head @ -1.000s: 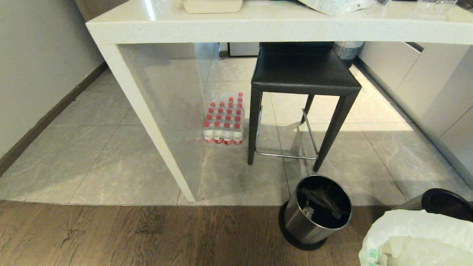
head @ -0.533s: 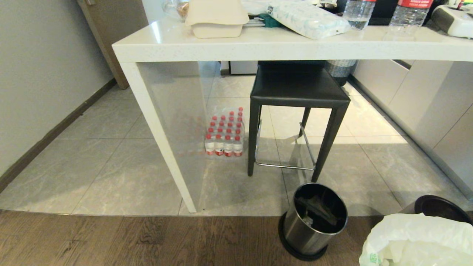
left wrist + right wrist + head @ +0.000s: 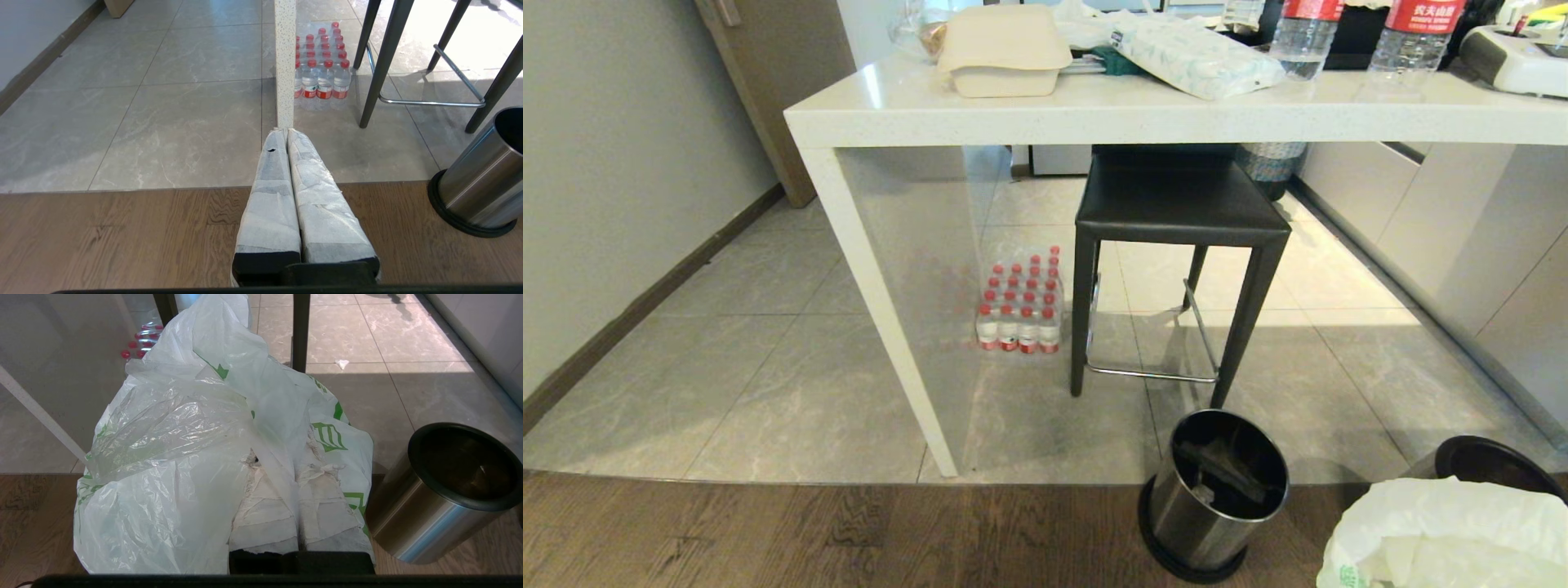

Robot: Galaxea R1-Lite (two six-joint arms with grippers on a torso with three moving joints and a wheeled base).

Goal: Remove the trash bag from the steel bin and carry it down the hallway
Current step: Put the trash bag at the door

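The trash bag [image 3: 171,457] is thin, see-through white plastic, all crinkly, with green shapes printed on it. The right gripper [image 3: 296,473] has its taped fingers pressed together, pinching a fold of the bag, and the bag drapes over and around them. In the head view the bag [image 3: 1445,535] sits low on the robot's right side.

Just beside the right gripper stands a steel bin [image 3: 445,494], shiny with a black rim. A second steel bin [image 3: 1217,498] stands further to its left, with dark bits inside.

The left gripper [image 3: 286,132] holds nothing; its two taped fingers are pressed together. It hangs over the wood floor [image 3: 122,237], and the white table leg [image 3: 284,61] is straight ahead of it.

A pack of water bottles [image 3: 1021,302] with red caps sits under the table [image 3: 1094,106]. Red labels on the bottles on the table carry Chinese writing, too small to read. Grey tile floor [image 3: 752,343] lies open to the left of the table leg, up to the wall. A black stool [image 3: 1176,212] stands ahead of the right gripper.
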